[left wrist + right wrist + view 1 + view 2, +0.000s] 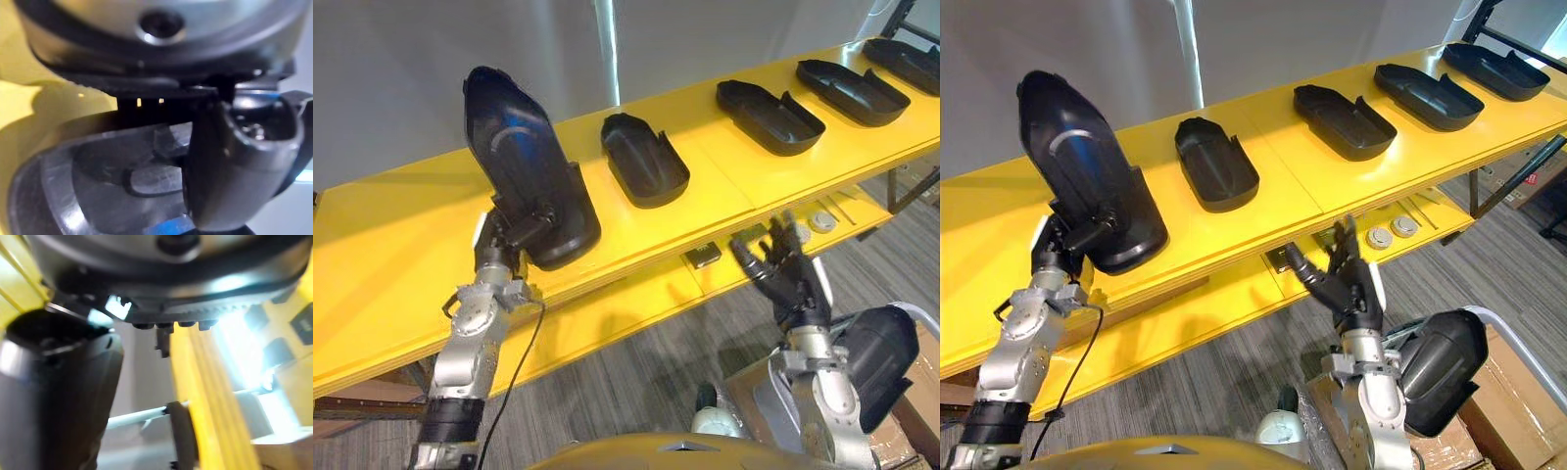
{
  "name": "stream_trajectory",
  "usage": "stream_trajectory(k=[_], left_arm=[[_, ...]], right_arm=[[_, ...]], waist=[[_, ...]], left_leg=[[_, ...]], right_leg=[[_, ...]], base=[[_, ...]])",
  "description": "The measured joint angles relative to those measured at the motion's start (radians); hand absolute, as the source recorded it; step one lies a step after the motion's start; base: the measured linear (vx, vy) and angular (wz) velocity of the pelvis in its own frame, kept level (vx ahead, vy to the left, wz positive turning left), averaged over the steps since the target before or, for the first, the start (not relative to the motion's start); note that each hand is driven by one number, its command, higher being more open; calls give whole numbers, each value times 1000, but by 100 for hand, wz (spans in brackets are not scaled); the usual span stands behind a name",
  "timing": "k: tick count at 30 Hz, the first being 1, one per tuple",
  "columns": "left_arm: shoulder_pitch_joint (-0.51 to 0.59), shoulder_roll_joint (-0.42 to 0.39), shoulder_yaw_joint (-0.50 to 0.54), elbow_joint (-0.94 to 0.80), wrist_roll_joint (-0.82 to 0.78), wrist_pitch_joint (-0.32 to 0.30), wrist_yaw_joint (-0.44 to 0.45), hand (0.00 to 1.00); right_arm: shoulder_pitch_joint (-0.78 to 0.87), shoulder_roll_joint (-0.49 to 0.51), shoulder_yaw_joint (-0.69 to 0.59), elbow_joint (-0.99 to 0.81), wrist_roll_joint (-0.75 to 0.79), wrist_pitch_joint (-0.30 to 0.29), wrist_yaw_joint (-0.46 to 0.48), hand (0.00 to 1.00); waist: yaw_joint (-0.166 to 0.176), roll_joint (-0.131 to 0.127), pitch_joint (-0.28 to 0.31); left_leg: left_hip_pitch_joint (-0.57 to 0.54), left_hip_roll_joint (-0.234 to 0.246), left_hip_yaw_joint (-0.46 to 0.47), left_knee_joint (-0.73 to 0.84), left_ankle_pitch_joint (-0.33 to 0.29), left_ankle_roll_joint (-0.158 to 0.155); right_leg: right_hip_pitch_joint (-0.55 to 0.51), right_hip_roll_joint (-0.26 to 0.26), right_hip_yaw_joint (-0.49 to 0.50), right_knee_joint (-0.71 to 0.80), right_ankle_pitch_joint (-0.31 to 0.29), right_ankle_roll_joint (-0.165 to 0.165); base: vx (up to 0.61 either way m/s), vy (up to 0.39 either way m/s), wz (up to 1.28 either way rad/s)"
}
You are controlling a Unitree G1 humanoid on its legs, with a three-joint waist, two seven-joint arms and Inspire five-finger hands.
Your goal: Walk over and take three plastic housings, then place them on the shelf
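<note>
Black glossy plastic housing point(519, 157) in left hand point(499, 259)

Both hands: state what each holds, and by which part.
The left hand grips a black plastic housing by the rim of its lower end; the right hand is open and holds nothing.

Left arm point(470, 343): on my remote feed I see silver-grey jointed casings, with a black cuff lower down.
Left hand point(514, 235): dark and glossy, with a white patch at its side.
Left wrist point(234, 19): rounded silver shell, one dark screw recess, black band beneath.
Right arm point(1376, 401): silver-grey, blocky segments.
Right hand point(1351, 294): dark, with a white cover along one edge.
</note>
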Motion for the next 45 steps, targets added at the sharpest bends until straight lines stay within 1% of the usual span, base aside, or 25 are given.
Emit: stream_trajectory(k=[2,5,7,8,12,14,17,18,20,24,29,31,32,35,40,42,45], left_arm=[[-39,43,23,26,-4,22,14,0],[-85,100,41,70,-44,56,15,0],[-99,114,48,102,-45,65,17,0],[-100,114,48,106,-45,69,15,0],[-114,112,38,148,-66,123,-17,0],[-131,114,36,161,-67,144,-30,0],[-131,114,36,166,-68,156,-56,0],[-131,114,36,167,-71,167,-72,0],[-131,114,36,167,-71,182,-99,0],[-132,114,37,170,-70,207,-121,0],[-158,127,35,203,-70,218,-154,0],[-183,150,26,238,-70,237,-166,0],[-194,154,25,249,-70,247,-169,100],[-220,160,17,293,-70,251,-169,100],[-247,188,-9,394,-53,253,-144,100],[-259,194,-9,403,-26,253,-133,100],[-271,198,-10,420,-25,246,-125,100]], right_arm=[[35,1,-2,117,-19,18,11,100],[64,0,-11,286,-56,20,45,100],[78,-1,-9,396,-76,20,42,100],[78,-1,-9,414,-76,20,39,100],[73,-1,-9,478,-75,15,32,100],[51,-3,-3,539,-78,15,44,100],[18,-3,22,631,-86,16,44,100],[6,-3,34,670,-86,19,36,100],[-6,-3,41,715,-86,21,20,100],[-30,-4,37,757,-87,22,1,100],[-54,-7,27,805,-108,22,-1,100],[-61,-7,27,827,-113,22,-2,100],[-60,-7,27,834,-114,22,-2,100],[-60,-7,27,844,-116,27,-2,100],[-63,-6,27,855,-136,27,-14,100],[-61,-5,27,862,-141,27,-21,100],[-61,-5,27,862,-150,27,-24,100]], waist=[[-3,1,0],[-2,6,1],[-5,11,1],[-5,12,1],[-4,13,1],[5,14,1],[9,18,0],[20,23,1],[29,34,5],[30,47,3],[29,48,3],[27,48,3],[26,48,3],[24,47,3],[5,43,7],[2,39,10],[-1,36,13]], left_leg=[[1,0,2,0,0,0],[1,0,2,-1,0,0],[1,0,2,-1,0,0],[1,0,2,-1,0,0],[-19,-2,-21,5,5,7],[-25,-3,-38,6,9,11],[-34,-4,-63,5,14,15],[-35,-5,-67,4,16,15],[-40,-8,-80,2,19,17],[-48,-18,-96,-3,24,22],[-45,-21,-98,-14,31,21],[-44,-22,-98,-14,31,21],[-41,-24,-98,-14,31,21],[-30,-27,-98,-17,31,22],[-30,-29,-95,-17,31,22],[-30,-29,-95,-17,31,22],[-30,-29,-94,-17,30,22]], right_leg=[[0,1,1,0,0,0],[0,1,1,0,0,0],[0,0,0,0,0,0],[0,0,-1,0,0,0],[3,-7,-20,0,-1,-1],[9,-11,-35,0,-2,-1],[20,-15,-59,-1,-4,-4],[21,-16,-63,-1,-4,-4],[28,-21,-76,-2,-4,-4],[35,-28,-89,-11,-3,-2],[36,-28,-90,-17,0,2],[37,-28,-90,-19,1,3],[40,-28,-90,-23,4,5],[54,-27,-91,-36,8,6],[57,-25,-87,-55,15,0],[57,-25,-87,-55,15,0],[57,-25,-86,-55,15,0]], base=[[-17,-11,-1],[0,0,0],[-16,-7,0],[0,0,0],[-48,-14,15],[-46,-12,23],[-35,-9,25],[-25,-3,13],[-25,2,18],[-15,9,14],[0,0,0],[0,0,0],[0,0,0],[0,0,0],[-11,-2,-3],[0,0,0],[0,0,0]])
